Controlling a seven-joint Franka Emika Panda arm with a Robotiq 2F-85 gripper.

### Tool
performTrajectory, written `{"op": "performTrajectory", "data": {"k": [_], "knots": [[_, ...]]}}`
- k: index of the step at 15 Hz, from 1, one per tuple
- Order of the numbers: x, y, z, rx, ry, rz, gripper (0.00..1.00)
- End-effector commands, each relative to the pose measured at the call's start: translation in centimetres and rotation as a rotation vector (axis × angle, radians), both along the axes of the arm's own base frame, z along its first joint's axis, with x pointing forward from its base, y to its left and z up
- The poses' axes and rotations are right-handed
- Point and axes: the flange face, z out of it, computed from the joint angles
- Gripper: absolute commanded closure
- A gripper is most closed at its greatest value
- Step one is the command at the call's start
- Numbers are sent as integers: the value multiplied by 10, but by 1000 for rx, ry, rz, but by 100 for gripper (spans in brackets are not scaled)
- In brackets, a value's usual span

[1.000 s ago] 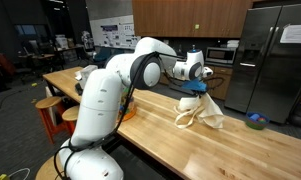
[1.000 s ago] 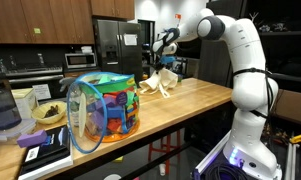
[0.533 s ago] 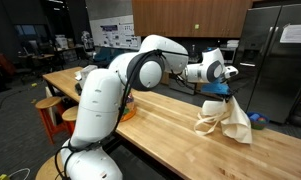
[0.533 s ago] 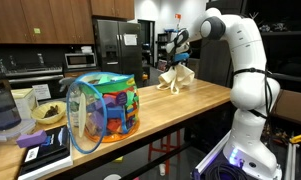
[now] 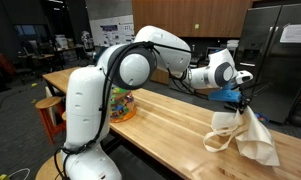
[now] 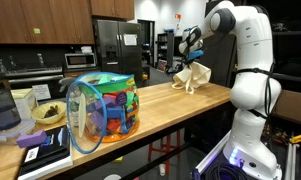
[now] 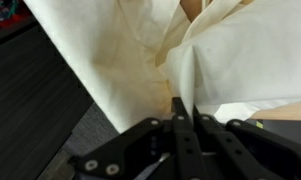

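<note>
In an ext. view, the hand [image 5: 233, 98] is at right of frame, clamped on the top of a cream cloth [image 5: 246, 136] that hangs down onto the desk [image 5: 170, 118]. In an ext. view, the cloth dangles upper right, well past a colourful mesh bin [image 6: 103, 106]. Wrist view: hand pinched tight on cloth filling the upper frame.

Cream cloth [image 5: 246, 139], multicoloured mesh bin [image 6: 105, 108]
</note>
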Motion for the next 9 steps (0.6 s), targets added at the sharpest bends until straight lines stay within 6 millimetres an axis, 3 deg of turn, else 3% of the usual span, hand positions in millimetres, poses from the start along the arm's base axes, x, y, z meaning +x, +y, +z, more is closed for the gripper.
{"op": "performTrajectory", "data": {"k": [1,6,9], "knots": [[-48,28,-23,46,68,-2,99],[-120,85,-84,179,222,-78,99],[-149,143,-115,292,282,-74,99]]}}
